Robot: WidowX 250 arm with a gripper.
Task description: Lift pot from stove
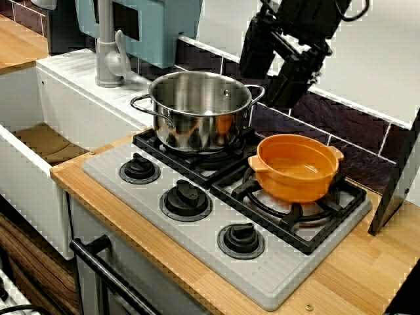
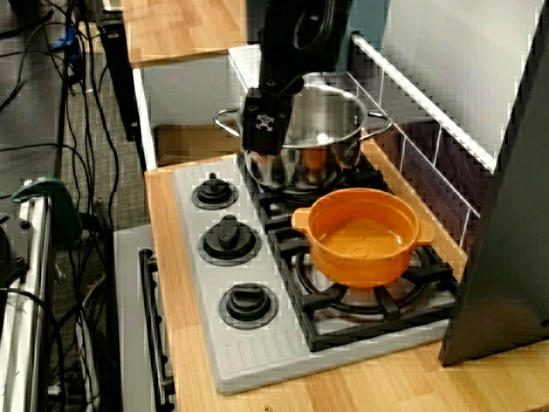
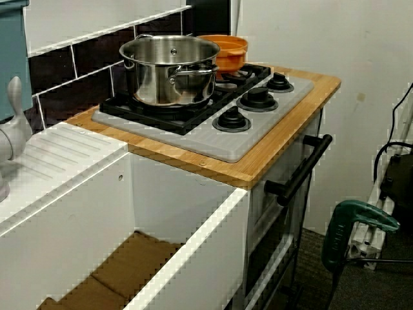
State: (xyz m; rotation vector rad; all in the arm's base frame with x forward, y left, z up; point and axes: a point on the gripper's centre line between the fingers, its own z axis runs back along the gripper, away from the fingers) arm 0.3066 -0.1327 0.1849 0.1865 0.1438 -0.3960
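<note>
Wooden counter (image 1: 164, 249), light butcher-block top, runs from the white sink unit (image 3: 77, 194) to its far end by the wall. Dark oven handle (image 3: 298, 169) runs along the front below the counter edge.

Stove (image 1: 197, 230) lies flat on the counter, grey, taking up most of the top. Two black burner grates along the back edge by the tiled wall; three round black knobs (image 1: 186, 198) in a row along the front edge.

Steel pot (image 1: 200, 108), tall and shiny, loop handles, sits on the grate nearer the sink end. Looks empty inside as far as the view shows.

Robot arm (image 1: 289, 46), black, hangs above the stove, to the right of the steel pot. In the second side view it crosses in front of the steel pot's rim. Gripper (image 2: 262, 129) is the black block at its lower end, apart from the orange pot. Jaws: open. Nothing seen in its grasp.

Pot (image 1: 296, 167), orange, shallow, round, two small tab handles at the rim. Sits on the grate at the counter's far end, away from the sink, just beside the steel pot but not touching. Upright, resting flat on the grate, empty. In the sink-side view its rim (image 3: 226, 48) and part of its side show behind the steel pot.
</note>
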